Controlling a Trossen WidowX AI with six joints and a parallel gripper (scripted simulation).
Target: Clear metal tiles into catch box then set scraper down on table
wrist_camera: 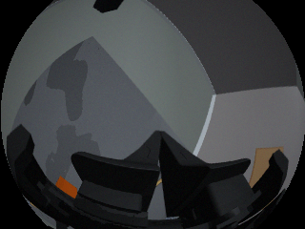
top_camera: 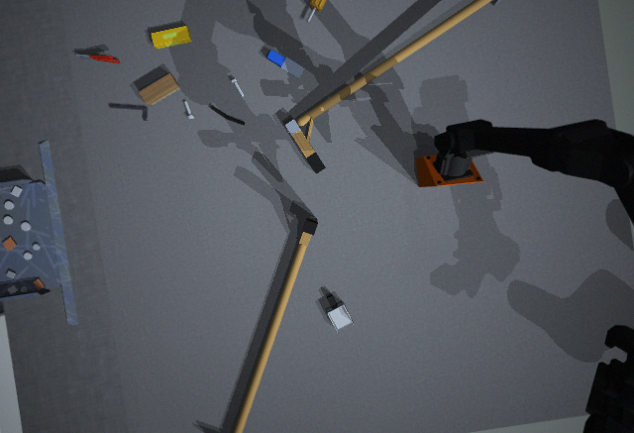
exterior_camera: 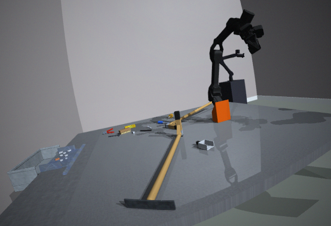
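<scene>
The long scraper (top_camera: 276,326) (exterior_camera: 164,167) lies flat on the table, its wooden handle running up the middle and its wide black blade (exterior_camera: 149,204) at the near edge. The steel bench plate (top_camera: 51,244) (exterior_camera: 49,166) sits at the far left with several small metal tiles (top_camera: 16,191) (exterior_camera: 64,154) on it. The grey catch box (exterior_camera: 24,170) stands at its end. My gripper (exterior_camera: 254,49) (wrist_camera: 159,135) is shut on nothing and hangs high in the air above the arm's base, far from the scraper and the plate.
A second long-handled tool (top_camera: 409,50) (exterior_camera: 192,112) lies across the back. An orange block (top_camera: 425,174) (exterior_camera: 221,111) sits at the arm's base. A small metal scoop (top_camera: 338,315) (exterior_camera: 206,144), a yellow block (top_camera: 170,37), a wooden block (top_camera: 158,87), red pliers (top_camera: 104,57) and bolts lie scattered.
</scene>
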